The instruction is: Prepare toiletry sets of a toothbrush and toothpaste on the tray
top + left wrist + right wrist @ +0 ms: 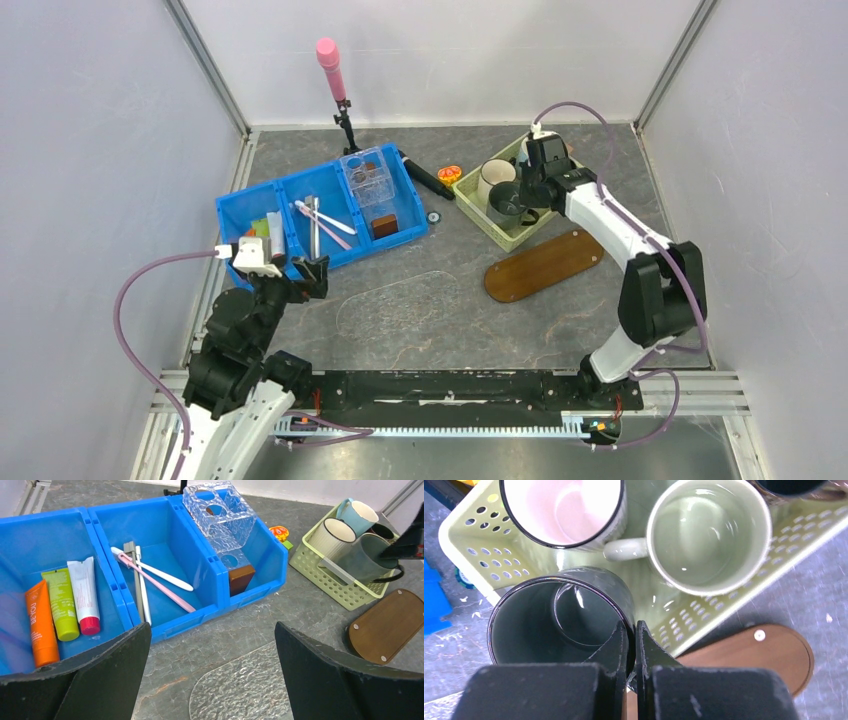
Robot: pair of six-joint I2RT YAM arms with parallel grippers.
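Table: we see a grey stone-patterned table [470, 340] under everything.
Bin: a blue plastic bin [200, 617] with 3 compartments sits at the left rear.
Mat: a clear textured oblong mat [400, 305] lies flat mid-table, in front of the bin.
Tray: the dark-brown wooden tray [545, 265], flat with rounded ends, lies at the right, just in front of the basket and well apart from the bin.
Basket: a pale green slotted basket [320, 580] stands at the right rear.
Right gripper: we find the right gripper [631, 625] clenched on the wall of a dark grey mug [534, 625], 1 finger inside the rim and 1 outside; the mug is at the basket's near edge, and we cannot tell if its base rests there.
Left gripper: the left gripper [211, 630] is spread wide and holds nothing, just in front of the bin.
Other mugs: a cream mug with a dark rim [564, 510] and a pale mug [709, 535] stand upright in the basket.
Holder: a clear acrylic block with round holes [220, 510] fills the right compartment.
Tubes: an orange tube [41, 625], a green tube [62, 605] and a white tube with a red cap [85, 595] lie side by side in the left compartment.
Toothbrushes: a slim pink toothbrush [160, 587] and a white toothbrush [160, 575] lie crossed in the middle compartment.
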